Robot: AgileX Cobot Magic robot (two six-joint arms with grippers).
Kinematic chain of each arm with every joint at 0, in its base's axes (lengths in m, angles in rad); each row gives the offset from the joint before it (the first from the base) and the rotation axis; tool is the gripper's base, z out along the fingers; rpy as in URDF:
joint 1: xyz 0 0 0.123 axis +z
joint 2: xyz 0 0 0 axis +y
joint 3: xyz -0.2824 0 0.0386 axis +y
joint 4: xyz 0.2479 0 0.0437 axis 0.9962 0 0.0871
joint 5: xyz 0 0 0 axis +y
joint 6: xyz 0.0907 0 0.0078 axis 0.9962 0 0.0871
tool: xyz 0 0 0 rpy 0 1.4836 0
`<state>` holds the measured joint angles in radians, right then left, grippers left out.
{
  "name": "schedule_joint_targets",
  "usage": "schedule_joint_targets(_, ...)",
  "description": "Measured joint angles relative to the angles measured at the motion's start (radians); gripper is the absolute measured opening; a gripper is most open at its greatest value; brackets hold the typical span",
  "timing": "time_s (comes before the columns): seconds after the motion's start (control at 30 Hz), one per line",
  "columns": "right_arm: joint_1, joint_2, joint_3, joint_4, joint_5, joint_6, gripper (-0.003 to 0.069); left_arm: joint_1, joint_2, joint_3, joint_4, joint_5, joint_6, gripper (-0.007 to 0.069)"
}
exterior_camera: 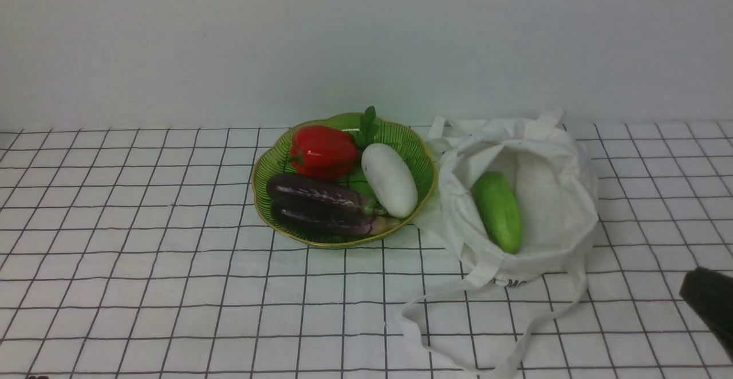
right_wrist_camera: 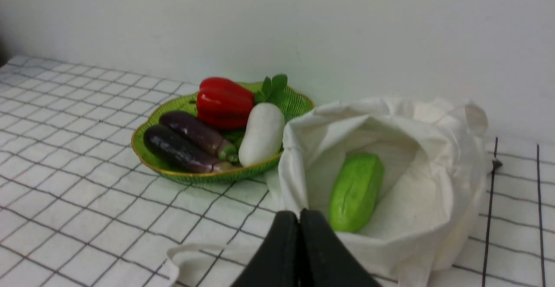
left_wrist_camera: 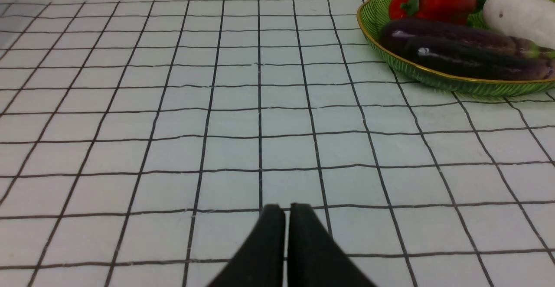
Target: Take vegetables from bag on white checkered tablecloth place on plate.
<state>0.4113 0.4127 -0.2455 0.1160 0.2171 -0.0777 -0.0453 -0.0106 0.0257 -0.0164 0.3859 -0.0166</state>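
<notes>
Plate [exterior_camera: 425, 164]: you already have four pieces on it. Two eggplants [exterior_camera: 326, 208] lie side by side along its near edge, a red pepper [exterior_camera: 322, 151] sits behind them, and a white gourd [exterior_camera: 390, 178] lies on the bag side. A sprig of green leaves [exterior_camera: 366, 127] stands at the far rim.

Bag [exterior_camera: 564, 207]: it sits just beside the plate on the tablecloth [exterior_camera: 143, 253], mouth open toward you, straps trailing forward over the grid.

Still in the bag: one green gourd [exterior_camera: 497, 210], lying lengthwise on the inner cloth and fully exposed through the opening. You can see nothing else inside, though folds may hide part of the interior.

Progress: by my reading you are nearly done; only that green gourd is left to move.

Right gripper [right_wrist_camera: 299, 222]: its fingers are pressed together and hold nothing. In its wrist view it hangs just short of the bag's near lip, pointed toward the green gourd. In the front view only a dark corner of the arm shows at the right edge.

Left gripper [left_wrist_camera: 286, 217]: fingers fully closed, empty, over bare tablecloth well apart from the plate. It does not show in the front view.

Next: you will likely need to spread the right fingers before reaching in.
</notes>
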Motion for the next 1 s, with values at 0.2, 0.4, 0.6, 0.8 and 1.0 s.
schedule_joint_targets(0.2,0.0,0.0,0.056,0.0,0.007,0.0,-0.0015,0.0,0.0,0.0,0.0,0.0,0.0,-0.0008)
schedule_joint_targets(0.4,0.0,-0.03,0.071,0.0,0.017,-0.001,-0.0015,0.0,0.0,0.0,0.0,0.0,0.0,-0.0008)
schedule_joint_targets(0.6,-0.102,-0.211,0.157,-0.009,0.024,0.013,-0.0015,0.0,0.0,0.0,0.0,0.0,0.0,-0.0008)
schedule_joint_targets(0.8,-0.288,-0.37,0.268,-0.064,0.098,0.018,-0.0015,0.0,0.0,0.0,0.0,0.0,0.0,-0.0008)
schedule_joint_targets(1.0,-0.331,-0.421,0.273,-0.068,0.139,0.02,-0.0015,0.0,0.0,0.0,0.0,0.0,0.0,-0.0008)
